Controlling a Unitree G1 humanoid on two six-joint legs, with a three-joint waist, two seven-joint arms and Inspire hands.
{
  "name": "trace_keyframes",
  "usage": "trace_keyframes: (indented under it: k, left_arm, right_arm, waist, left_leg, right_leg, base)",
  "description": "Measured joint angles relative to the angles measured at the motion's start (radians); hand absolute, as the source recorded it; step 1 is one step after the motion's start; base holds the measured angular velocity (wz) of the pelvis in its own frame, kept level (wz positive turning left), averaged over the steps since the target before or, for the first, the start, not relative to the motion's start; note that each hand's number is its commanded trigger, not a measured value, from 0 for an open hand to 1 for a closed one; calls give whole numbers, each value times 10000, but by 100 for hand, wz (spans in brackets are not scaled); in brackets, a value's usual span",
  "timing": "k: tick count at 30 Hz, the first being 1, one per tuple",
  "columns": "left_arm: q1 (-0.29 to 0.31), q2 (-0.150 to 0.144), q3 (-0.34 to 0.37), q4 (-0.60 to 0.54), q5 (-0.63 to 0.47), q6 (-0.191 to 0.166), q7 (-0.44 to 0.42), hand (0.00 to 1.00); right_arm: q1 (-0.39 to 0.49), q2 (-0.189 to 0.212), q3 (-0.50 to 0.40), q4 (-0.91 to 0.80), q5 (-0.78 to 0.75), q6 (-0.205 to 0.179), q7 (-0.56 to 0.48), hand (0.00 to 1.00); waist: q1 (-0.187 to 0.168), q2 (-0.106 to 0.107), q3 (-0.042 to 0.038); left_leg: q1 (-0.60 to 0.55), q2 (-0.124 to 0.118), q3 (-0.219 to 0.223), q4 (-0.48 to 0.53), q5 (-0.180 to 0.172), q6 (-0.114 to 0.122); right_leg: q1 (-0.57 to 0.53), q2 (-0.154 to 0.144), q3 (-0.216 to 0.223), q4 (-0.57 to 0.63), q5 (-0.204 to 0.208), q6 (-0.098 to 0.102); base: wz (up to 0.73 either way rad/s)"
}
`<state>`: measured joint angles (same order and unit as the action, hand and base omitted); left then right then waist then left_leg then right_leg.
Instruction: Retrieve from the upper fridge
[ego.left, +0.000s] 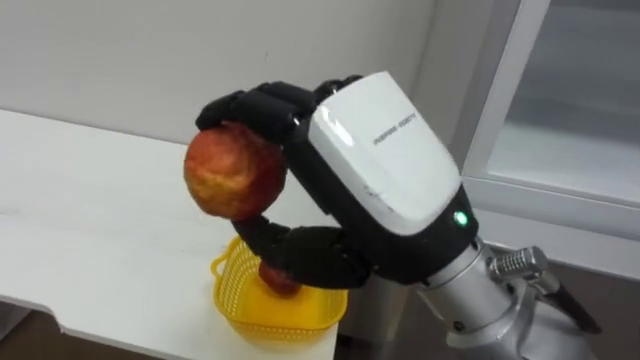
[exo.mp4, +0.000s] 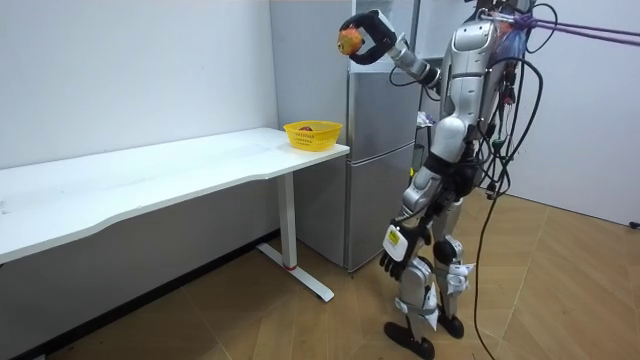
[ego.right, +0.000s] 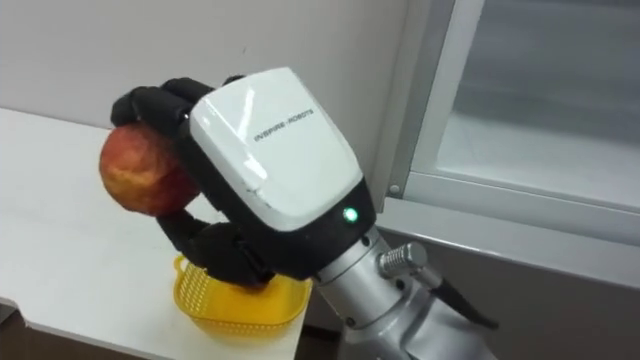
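In the left eye view, the apple (ego.left: 233, 172) is held tight in the right hand (ego.left: 380, 150), with fingers and thumb curled round it, high above the yellow basket (ego.left: 275, 312) on the white table (ego.left: 90, 230). In the room view, the left hand (exo.mp4: 396, 252) is hung low, and its fingers cannot be told. In the right eye view, the apple is seen round and bumpy, the basket full of little holes. The apple should be lowered slowly, then let go.
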<state>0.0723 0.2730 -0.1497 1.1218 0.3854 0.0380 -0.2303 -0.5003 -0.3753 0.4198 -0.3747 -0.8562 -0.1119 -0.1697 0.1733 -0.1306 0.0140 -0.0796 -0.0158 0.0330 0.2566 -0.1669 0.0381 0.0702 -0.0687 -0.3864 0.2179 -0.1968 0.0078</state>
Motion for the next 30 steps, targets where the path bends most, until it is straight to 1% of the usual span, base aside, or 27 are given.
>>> trace_keyframes:
  k: [1,3,5,9,12,15,16,18,19,23,27,28,30]
  left_arm:
    - [-3,14,-159,3,10,0,-9,0]
    - [-9,15,-198,9,10,-3,-44,0]
    - [-64,35,-190,43,19,-4,-192,0]
    - [-171,38,-190,84,259,-5,-213,0]
    - [-169,68,-200,84,332,2,-199,0]
    - [-190,93,-204,81,335,11,-177,0]
    - [-205,97,-204,79,336,29,-177,0]
    - [-244,97,-200,63,414,45,-188,0]
    - [-262,97,-200,53,423,49,-200,0]
    - [-296,148,-195,-14,423,76,-223,0]
    - [-329,147,-195,-15,414,91,-226,0]
    - [-327,146,-196,-15,414,110,-224,0]
    - [-326,147,-197,-16,395,158,-219,0]
  right_arm:
    - [0,49,16,198,-159,1,0,100]
    - [0,158,75,491,-542,23,13,100]
    - [0,149,282,736,-1064,29,136,100]
    - [-1,153,332,1259,-1239,52,329,100]
    - [-55,92,333,1697,-1250,50,402,100]
    - [-88,64,340,2244,-1284,224,415,100]
    - [-91,65,341,2417,-1285,258,415,100]
    - [-93,66,341,2669,-1320,297,417,100]
    - [-93,65,342,2838,-1360,318,419,100]
    - [-91,66,427,2993,-1438,604,442,100]
    - [-92,65,590,3274,-1518,749,445,100]
    - [-91,66,671,3332,-1593,844,517,100]
    - [-91,66,717,3424,-1647,881,613,100]
  waist:
    - [17,-8,2]
    - [63,-8,3]
    - [199,-10,6]
    - [344,-31,11]
    - [462,-111,38]
    - [508,-254,52]
    - [529,-315,30]
    - [540,-379,40]
    - [539,-384,39]
    - [544,-379,42]
    - [547,-366,47]
    - [547,-363,49]
    - [547,-350,56]
  left_leg:
    - [-4,-9,-30,6,0,0]
    - [-13,-10,-37,14,0,0]
    - [-50,-8,-38,15,3,-7]
    - [-85,-9,-90,29,10,-16]
    - [-117,-12,-96,30,13,-19]
    - [-160,-16,-125,31,17,-24]
    - [-183,-16,-126,35,17,-24]
    - [-259,-15,-127,81,17,-24]
    - [-310,-14,-133,122,10,-17]
    - [-412,-21,-134,144,8,-14]
    - [-479,-20,-133,173,9,-15]
    - [-493,-26,-133,175,9,-15]
    - [-499,-34,-133,174,9,-15]
  right_leg:
    - [0,0,-1,2,0,0]
    - [-25,1,7,2,-2,3]
    - [-57,6,-1,-2,-2,4]
    - [-58,8,-30,-4,-3,4]
    - [-63,11,-53,-11,-5,7]
    - [-91,8,-109,-10,-6,9]
    - [-143,8,-117,-10,-6,9]
    - [-203,8,-128,-9,-5,8]
    - [-223,8,-134,-9,-5,8]
    - [-323,6,-129,-9,-5,8]
    - [-353,13,-147,-53,-5,8]
    - [-349,14,-157,-90,-5,7]
    - [-338,16,-155,-127,-4,6]
  base:
    - [5]
    - [2]
    - [-2]
    - [6]
    - [0]
    - [2]
    - [0]
    - [0]
    - [0]
    - [0]
    - [0]
    - [0]
    - [0]
